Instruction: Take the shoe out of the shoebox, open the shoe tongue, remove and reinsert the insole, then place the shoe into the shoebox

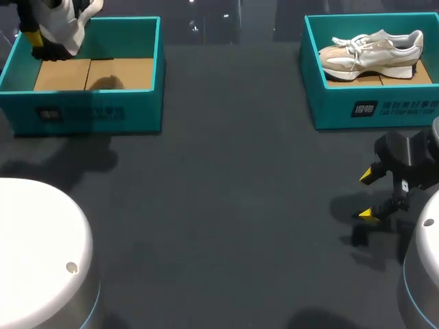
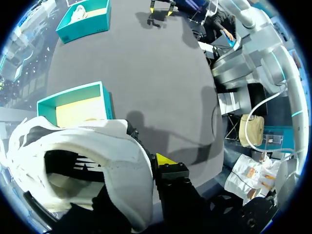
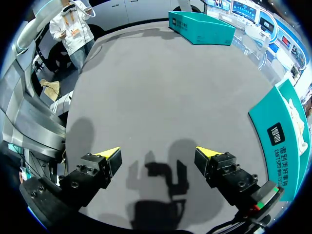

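Observation:
A white shoe point(image 1: 68, 20) hangs over the back left corner of the left teal shoebox point(image 1: 89, 113), with my left gripper point(image 1: 36, 42) shut on its collar. The left wrist view shows that shoe point(image 2: 83, 165) close up, its opening towards the camera. One yellow fingertip point(image 2: 164, 160) presses its outer side and the other is hidden inside. Under it the box point(image 2: 73, 97) shows only its cardboard floor. A second white shoe point(image 1: 374, 51) sits on its sole in the right teal shoebox point(image 1: 370, 110). My right gripper point(image 1: 367, 195) is open above the table in front of that box, nothing between its fingers point(image 3: 158, 156).
The dark grey table point(image 1: 226, 205) stretches between the two boxes. The right box's front wall point(image 3: 278, 131) stands close beside my right gripper. The left box point(image 3: 200, 27) is far across the table from it.

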